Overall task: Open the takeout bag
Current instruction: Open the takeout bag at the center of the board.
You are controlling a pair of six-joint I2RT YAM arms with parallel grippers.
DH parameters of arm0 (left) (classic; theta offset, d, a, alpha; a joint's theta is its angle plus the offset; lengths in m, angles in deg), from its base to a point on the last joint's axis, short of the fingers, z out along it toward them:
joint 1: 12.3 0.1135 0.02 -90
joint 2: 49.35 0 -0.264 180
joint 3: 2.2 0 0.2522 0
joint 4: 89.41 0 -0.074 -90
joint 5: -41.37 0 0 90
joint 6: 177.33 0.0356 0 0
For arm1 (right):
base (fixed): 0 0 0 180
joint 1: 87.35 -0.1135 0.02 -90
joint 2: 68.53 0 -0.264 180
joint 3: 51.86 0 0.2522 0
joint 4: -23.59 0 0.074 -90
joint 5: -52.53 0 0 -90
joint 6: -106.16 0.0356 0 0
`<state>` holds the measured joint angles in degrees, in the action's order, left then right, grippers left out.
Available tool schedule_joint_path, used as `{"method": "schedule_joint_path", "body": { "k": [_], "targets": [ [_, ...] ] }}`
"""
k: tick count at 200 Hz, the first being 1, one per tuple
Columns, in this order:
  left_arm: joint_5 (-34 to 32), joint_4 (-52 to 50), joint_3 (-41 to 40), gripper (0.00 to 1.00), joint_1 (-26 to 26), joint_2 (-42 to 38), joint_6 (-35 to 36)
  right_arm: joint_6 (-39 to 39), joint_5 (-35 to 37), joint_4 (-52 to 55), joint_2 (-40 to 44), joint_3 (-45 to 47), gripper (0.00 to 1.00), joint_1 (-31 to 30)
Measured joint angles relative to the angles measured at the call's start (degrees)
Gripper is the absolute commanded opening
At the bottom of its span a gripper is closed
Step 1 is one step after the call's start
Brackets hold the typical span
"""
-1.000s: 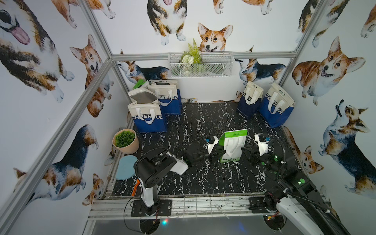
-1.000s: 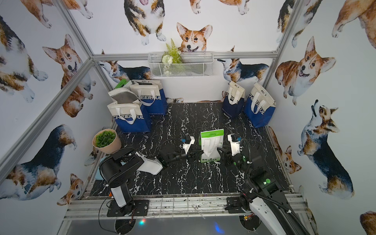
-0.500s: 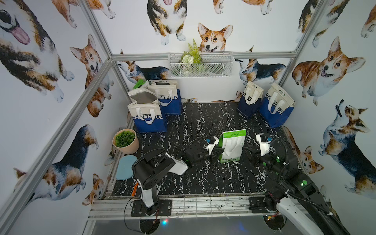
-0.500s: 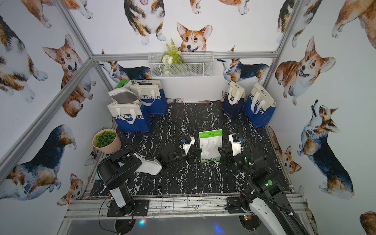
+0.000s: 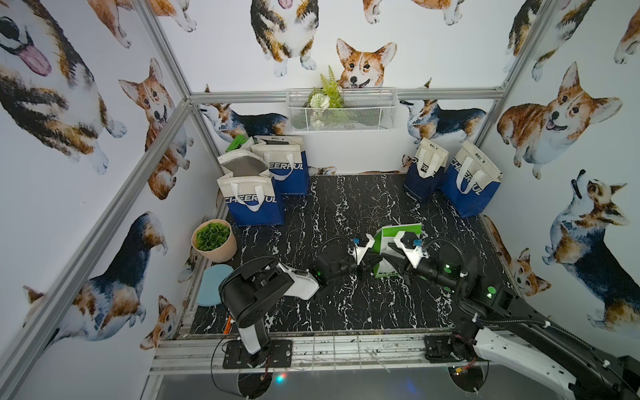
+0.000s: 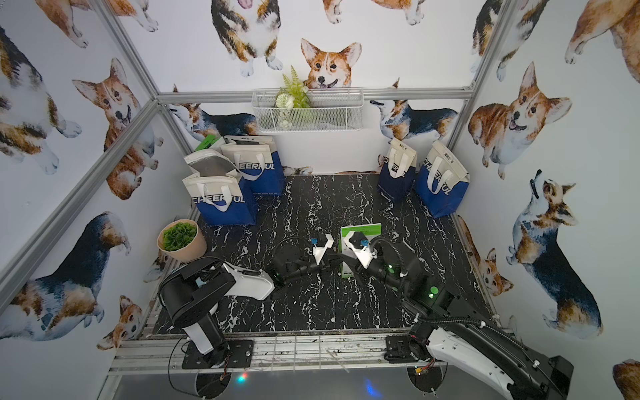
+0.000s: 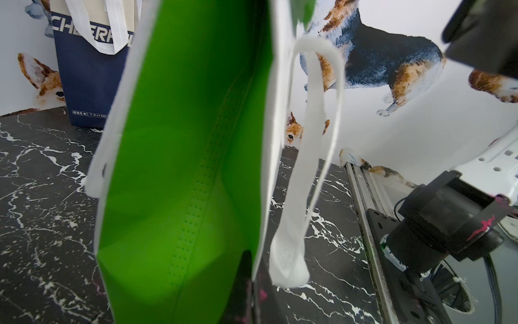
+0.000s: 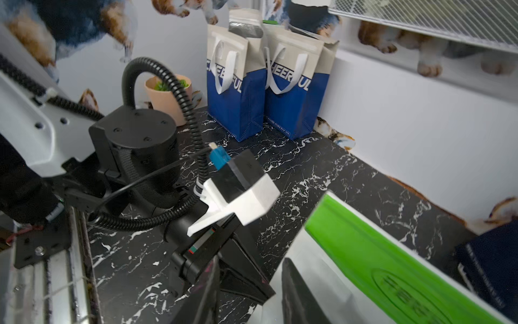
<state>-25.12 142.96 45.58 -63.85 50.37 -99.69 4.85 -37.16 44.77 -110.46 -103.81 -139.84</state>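
The left end effector (image 5: 373, 264) pinches an edge of the green-and-white fabric takeout bag (image 5: 401, 230). The right end effector (image 8: 251, 269) stands partly open beside it.

Green-white takeout bag (image 8: 378, 252) beside left gripper (image 8: 263, 291)

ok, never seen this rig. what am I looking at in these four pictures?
Two robot arms on a black marble tabletop, each ending in a two-finger gripper. Both top views look down on the whole cell; the two wrist views come from cameras riding on the arms. Between the arms stands a green-and-white takeout bag. The left gripper is shut, apparently pinching the bag's side edge; the right gripper is open near its white face. Around the edges: blue CHEERFUL bags, a potted plant, a blue disc.
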Motion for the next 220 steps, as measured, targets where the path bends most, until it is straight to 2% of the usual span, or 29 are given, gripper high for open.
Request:
{"method": "schedule_joint_path", "body": {
  "k": [14, 36, 87, 171, 220],
  "targets": [
    [0.0, -0.1, -0.1, 0.00, 0.0, -0.1, 0.2, -6.8, 4.3, -3.1, -2.6, 0.2, 0.42, -3.0],
    [-0.1, -0.5, -0.4, 0.00, 0.0, -0.6, 0.3, -14.3, 9.0, -7.3, -3.8, 1.3, 0.43, -4.3],
    [-0.2, -0.5, -0.9, 0.00, -0.1, -1.0, 0.6, -24.4, 15.7, -13.0, -1.7, 4.3, 0.43, -4.9],
    [0.0, -0.2, -1.0, 0.00, -0.1, -0.9, 0.5, -30.5, 22.4, -17.2, -2.3, 6.8, 0.44, -4.9],
    [-0.2, 0.0, -1.3, 0.00, 0.0, -1.0, 0.5, -32.4, 25.0, -18.8, -6.5, 6.2, 0.43, -4.9]
  ]
}}
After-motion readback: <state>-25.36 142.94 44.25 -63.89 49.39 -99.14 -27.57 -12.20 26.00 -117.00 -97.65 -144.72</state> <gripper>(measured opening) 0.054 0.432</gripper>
